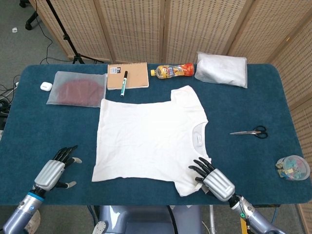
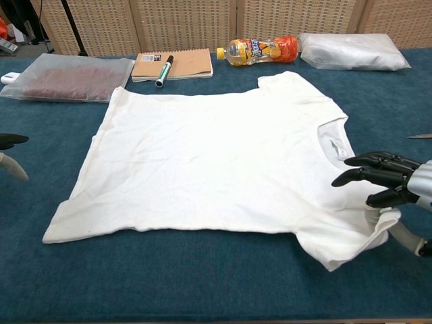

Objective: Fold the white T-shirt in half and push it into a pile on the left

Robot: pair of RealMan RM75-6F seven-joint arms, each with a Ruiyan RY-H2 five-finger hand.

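Note:
The white T-shirt [image 1: 151,136] [image 2: 216,155] lies spread flat in the middle of the blue table, collar to the right. My right hand [image 1: 214,180] [image 2: 391,185] is at the near sleeve. Its thumb sits under the sleeve's edge and its fingers [image 2: 368,177] reach over the cloth, pinching the sleeve, which is lifted a little. My left hand [image 1: 53,170] hovers over bare table left of the shirt's near hem corner, fingers apart and holding nothing. The chest view catches only that hand's fingertips [image 2: 10,142] at the left edge.
Along the far edge stand a clear pouch [image 1: 75,88], a notebook [image 1: 127,75] with a marker [image 1: 124,83], an orange bottle [image 1: 173,70] and a white bag [image 1: 222,68]. A small white case [image 1: 46,86] lies far left. Scissors [image 1: 249,132] and a clip tub [image 1: 292,167] are right.

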